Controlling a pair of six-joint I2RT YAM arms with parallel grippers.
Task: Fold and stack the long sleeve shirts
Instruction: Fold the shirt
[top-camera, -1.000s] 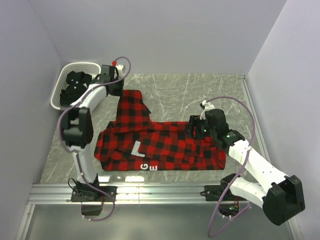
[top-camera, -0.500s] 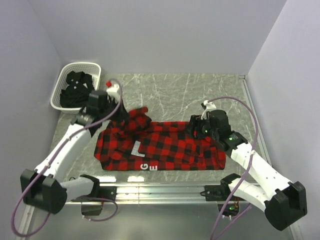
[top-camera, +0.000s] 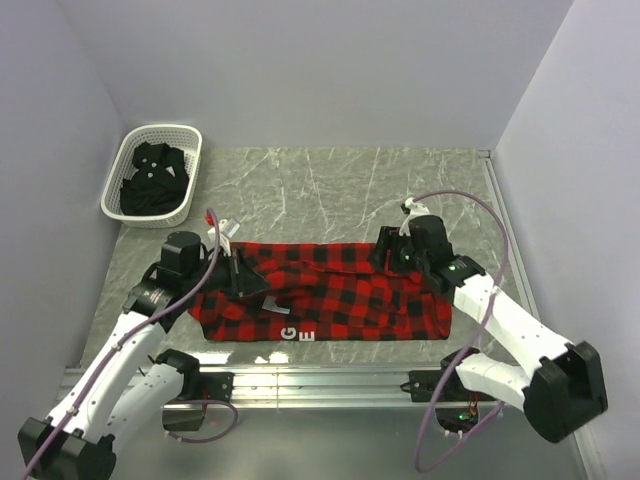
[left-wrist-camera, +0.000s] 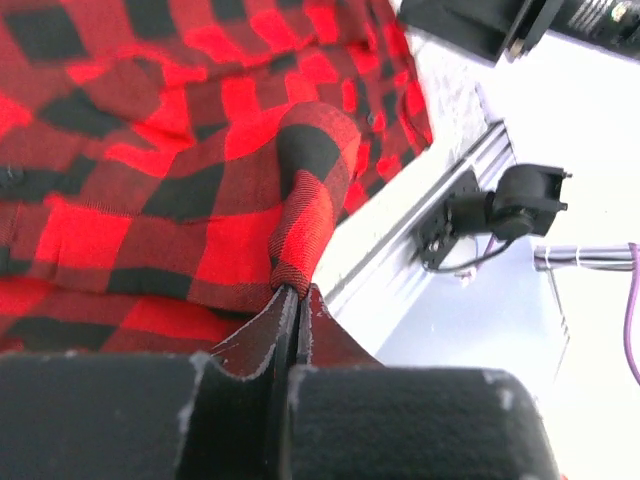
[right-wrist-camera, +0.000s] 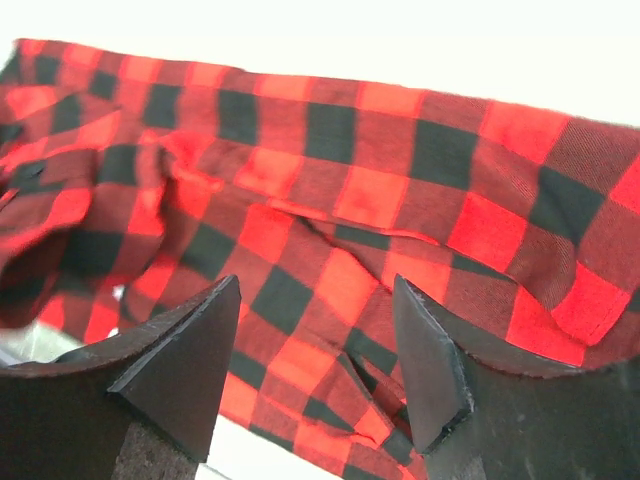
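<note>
The red-and-black flannel long sleeve shirt (top-camera: 340, 290) lies spread in a wide band across the middle of the marble table. My left gripper (top-camera: 245, 280) hovers over its left part, shut on a rolled edge of the flannel (left-wrist-camera: 300, 220) that rises to my fingertips (left-wrist-camera: 283, 300). My right gripper (top-camera: 388, 255) sits over the shirt's right upper edge. Its jaws are open, with flannel (right-wrist-camera: 350, 150) lying flat below and nothing between the fingers (right-wrist-camera: 190, 340). The black long sleeve shirt (top-camera: 155, 182) is bundled inside the basket.
The white lattice basket (top-camera: 160, 130) stands at the far left corner. An aluminium rail (top-camera: 320, 380) runs along the near table edge, close to the shirt's lower hem. Grey walls close in left, right and behind. Small white marks (top-camera: 285, 330) show on the shirt's near edge.
My left arm swung from beside the basket toward the near side, carrying the flannel's raised sleeve down over the shirt body. The right arm barely moved.
</note>
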